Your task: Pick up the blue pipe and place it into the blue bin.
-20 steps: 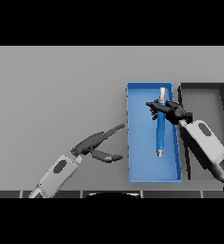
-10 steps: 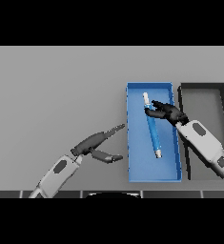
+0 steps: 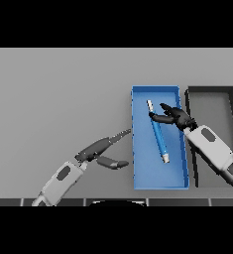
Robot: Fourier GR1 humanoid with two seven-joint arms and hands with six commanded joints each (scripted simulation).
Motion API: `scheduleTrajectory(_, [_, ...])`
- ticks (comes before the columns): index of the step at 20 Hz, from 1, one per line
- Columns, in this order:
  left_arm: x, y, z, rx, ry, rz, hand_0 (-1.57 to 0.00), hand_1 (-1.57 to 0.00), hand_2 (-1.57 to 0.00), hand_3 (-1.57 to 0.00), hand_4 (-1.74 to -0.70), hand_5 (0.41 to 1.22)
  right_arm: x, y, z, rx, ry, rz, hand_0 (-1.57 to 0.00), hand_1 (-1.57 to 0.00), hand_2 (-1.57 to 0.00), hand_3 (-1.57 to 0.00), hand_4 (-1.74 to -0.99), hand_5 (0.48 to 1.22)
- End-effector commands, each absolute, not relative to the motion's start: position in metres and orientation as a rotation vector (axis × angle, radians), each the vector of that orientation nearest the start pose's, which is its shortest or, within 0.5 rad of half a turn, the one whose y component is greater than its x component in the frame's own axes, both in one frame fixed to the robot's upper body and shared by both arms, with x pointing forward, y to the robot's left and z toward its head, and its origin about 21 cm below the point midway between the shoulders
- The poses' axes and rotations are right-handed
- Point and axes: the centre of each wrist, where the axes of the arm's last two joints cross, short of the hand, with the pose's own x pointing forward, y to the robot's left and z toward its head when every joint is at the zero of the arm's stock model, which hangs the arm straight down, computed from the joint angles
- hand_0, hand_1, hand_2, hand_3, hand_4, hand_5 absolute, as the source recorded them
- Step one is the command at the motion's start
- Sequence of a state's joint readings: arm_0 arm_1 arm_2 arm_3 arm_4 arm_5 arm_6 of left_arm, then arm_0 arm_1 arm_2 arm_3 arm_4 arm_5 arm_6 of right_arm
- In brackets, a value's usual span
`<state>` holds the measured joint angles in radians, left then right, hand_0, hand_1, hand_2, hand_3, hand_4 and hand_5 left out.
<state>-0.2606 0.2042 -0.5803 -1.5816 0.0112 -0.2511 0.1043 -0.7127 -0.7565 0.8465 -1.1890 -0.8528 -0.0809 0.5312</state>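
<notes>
One blue pipe (image 3: 157,132) in blue bin (image 3: 143,168), black bin (image 3: 211,90) beside

- The blue pipe (image 3: 157,131) lay slanted inside the blue bin (image 3: 160,179), on its floor.
- The right hand (image 3: 175,117) hovered over the bin beside the pipe's upper end, fingers spread.
- The left hand (image 3: 101,148) rested just left of the bin, fingers straight.
- A black bin (image 3: 189,95) stood just right of the blue one.

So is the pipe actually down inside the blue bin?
Yes, in. The blue pipe lies slanted within the walls of the blue bin, and the right hand beside its upper end has spread, curved fingers, not gripping it.
</notes>
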Motion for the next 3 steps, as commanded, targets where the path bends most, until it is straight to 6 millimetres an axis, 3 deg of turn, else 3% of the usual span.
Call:
scheduleTrajectory(1, [0.2566,0.1137,0.0424,-0.453,-1.502,-0.963,0.00,0.00,0.00,0.00,-0.92,0.467,0.3546,-0.2455,0.0779,-0.014,-0.831,0.556,-0.01,-0.01,-0.01,-0.01,-1.129,0.674])
scheduleTrajectory(3, [0.2558,0.1107,0.0430,-0.456,-1.507,-0.959,0.00,0.00,0.00,0.00,-0.92,0.468,0.3562,-0.2442,0.0740,0.000,-0.835,0.555,-0.01,-0.01,-0.01,-0.01,-1.129,0.677])
